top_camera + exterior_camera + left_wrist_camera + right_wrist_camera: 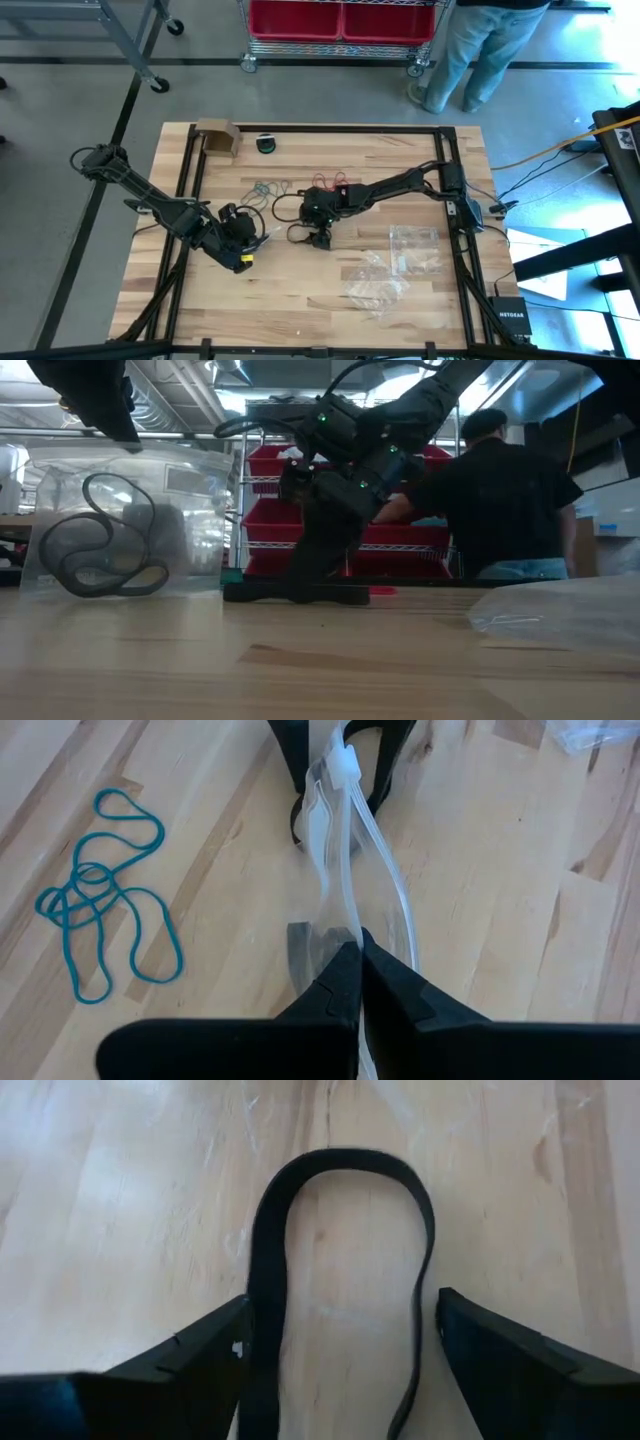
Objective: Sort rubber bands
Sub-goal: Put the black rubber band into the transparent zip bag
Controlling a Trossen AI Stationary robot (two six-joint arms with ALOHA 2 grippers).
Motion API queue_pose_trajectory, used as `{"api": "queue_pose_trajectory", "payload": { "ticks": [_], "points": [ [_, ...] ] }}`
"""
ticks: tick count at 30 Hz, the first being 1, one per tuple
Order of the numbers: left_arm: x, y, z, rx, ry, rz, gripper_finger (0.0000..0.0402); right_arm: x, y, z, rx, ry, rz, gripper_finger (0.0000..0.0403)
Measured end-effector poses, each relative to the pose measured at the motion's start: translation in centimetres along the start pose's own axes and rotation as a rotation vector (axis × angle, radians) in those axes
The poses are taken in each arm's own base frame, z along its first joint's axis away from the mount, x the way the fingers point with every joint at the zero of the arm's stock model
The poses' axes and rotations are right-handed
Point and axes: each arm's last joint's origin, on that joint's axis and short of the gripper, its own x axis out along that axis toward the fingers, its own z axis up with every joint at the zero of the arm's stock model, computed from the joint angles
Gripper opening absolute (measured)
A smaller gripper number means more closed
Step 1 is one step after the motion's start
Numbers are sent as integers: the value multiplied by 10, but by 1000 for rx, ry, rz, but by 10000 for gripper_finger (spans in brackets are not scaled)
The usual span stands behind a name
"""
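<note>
My left gripper (358, 955) is shut on a clear zip bag (125, 520) that hangs below it and has black rubber bands (100, 550) inside. My right gripper (340, 1350) is open and low over the table's middle (318, 236). Its fingers stand on either side of a black rubber band loop (340, 1165) lying flat on the wood; I cannot tell whether they touch it. A teal cluster (100, 890) and a red cluster (330, 182) lie toward the far side. My left gripper pinches the bag's upper edge (352, 925) between its two fingers, slanting down from the table's left side. The zip edge with its white slider (340, 770) runs away from the fingers. The bag hangs below, its lower end (120, 592) down at table level.
More clear bags (400, 262) lie crumpled on the right near side. A small cardboard box (218, 138) and a dark round object (266, 145) sit at the far edge. A person (500, 510) stands beyond the far edge by a cart with red bins (345, 18).
</note>
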Motion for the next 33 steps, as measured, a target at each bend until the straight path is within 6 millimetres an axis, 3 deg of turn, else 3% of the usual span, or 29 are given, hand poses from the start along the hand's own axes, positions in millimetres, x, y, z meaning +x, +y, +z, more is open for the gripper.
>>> {"api": "queue_pose_trajectory", "payload": {
  "ticks": [7,17,27,33],
  "points": [
    [0,0,0,0,0,0,0,-4,2,4,-7,44,22,303],
    [0,0,0,0,0,0,0,-21,10,33,-76,105,-100,303],
    [0,0,0,1,0,0,0,-9,50,28,-166,156,-220,303],
    [0,0,0,8,0,0,0,-5,50,32,-128,93,-306,303]
  ]
}}
